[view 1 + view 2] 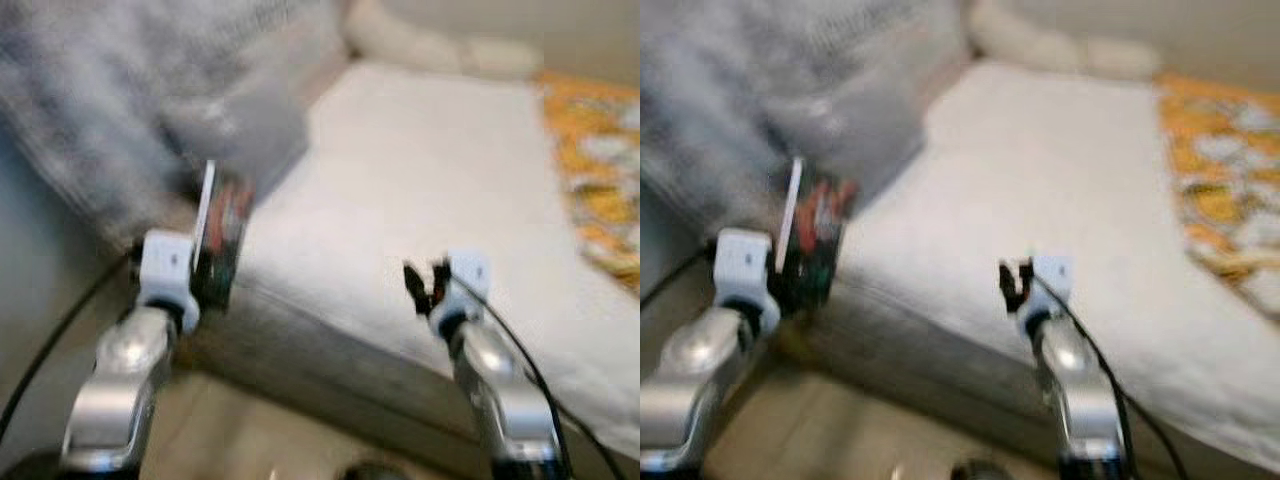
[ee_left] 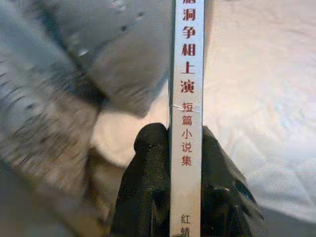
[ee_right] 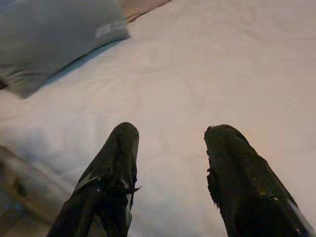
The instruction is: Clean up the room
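Note:
My left gripper [image 1: 212,262] is shut on a thin book [image 1: 222,232], held upright at the near left corner of a white bed [image 1: 420,190]. In the left wrist view the book's white spine [image 2: 186,98] with red characters stands between the two black fingers [image 2: 148,187]. My right gripper [image 1: 425,285] is open above the bed's near edge with nothing between its fingers [image 3: 118,163]. The head views are blurred.
A grey blanket or pillow [image 1: 150,100] lies heaped on the bed's left side, just behind the book. An orange patterned cover [image 1: 600,170] lies at the right. A pale pillow [image 1: 440,45] sits at the far end. Floor [image 1: 260,430] shows below the bed edge.

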